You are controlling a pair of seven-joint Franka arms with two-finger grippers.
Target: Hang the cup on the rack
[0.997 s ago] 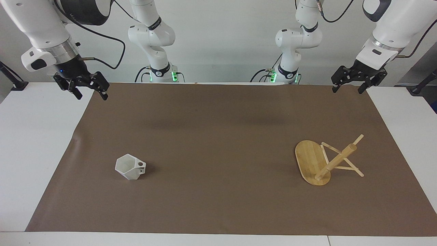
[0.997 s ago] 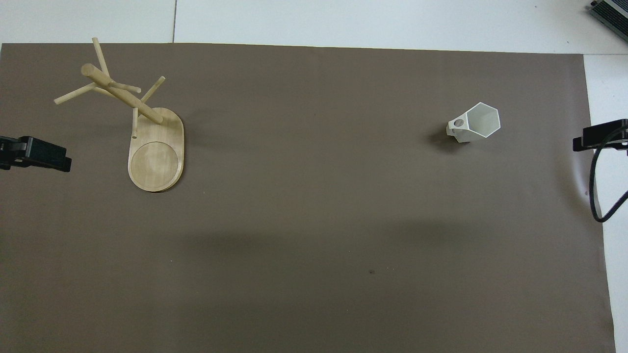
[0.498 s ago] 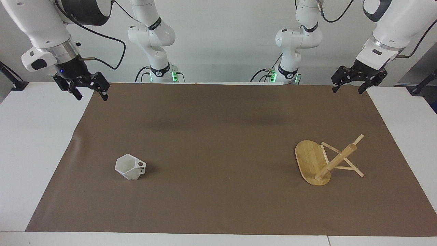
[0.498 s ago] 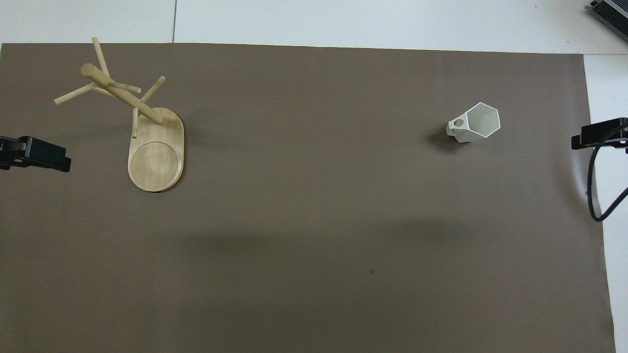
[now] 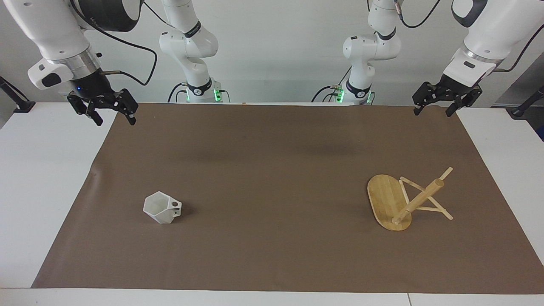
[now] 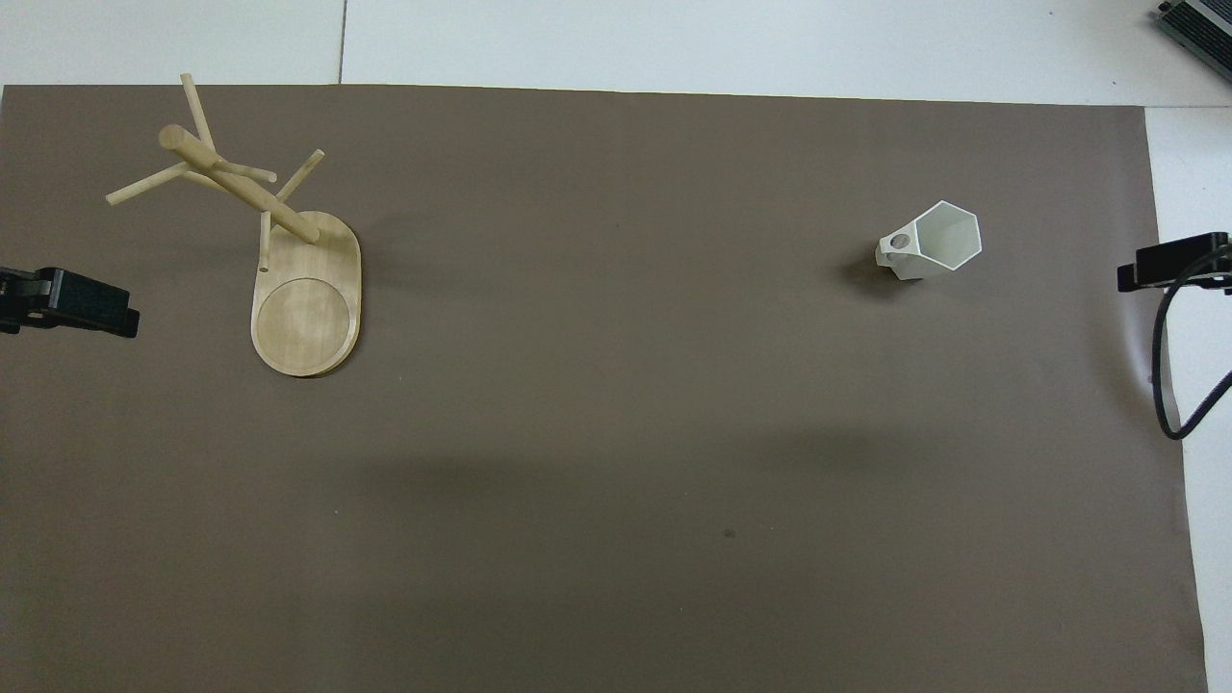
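**Desk:** Start at the right arm's end. What do you have?

**Me:** Right gripper [image 5: 116,119] hangs over the mat [image 5: 272,161] edge at the robots' end, fingers spread, nothing in them. I read it as parked high so the table stays clear for the approach.

**Desk:** And the cup?

**Me:** Cup [image 5: 160,209] stands upright on the mat, mouth up, toward the right arm's end and well apart from that gripper. Its handle, with the round hole, points toward the left arm's end, so I judge the body is the part free to grip.

**Desk:** Rack?

**Me:** Rack [image 5: 386,198] sits on its flat base toward the left arm's end, about as far from the robots as the cup, pegs bare. It is well apart from the cup, so a carry across the mat is needed.

**Desk:** Left side?

**Me:** Left gripper [image 5: 432,111] waits over the mat corner at the robots' end, released and empty. No step of the hanging is done yet.
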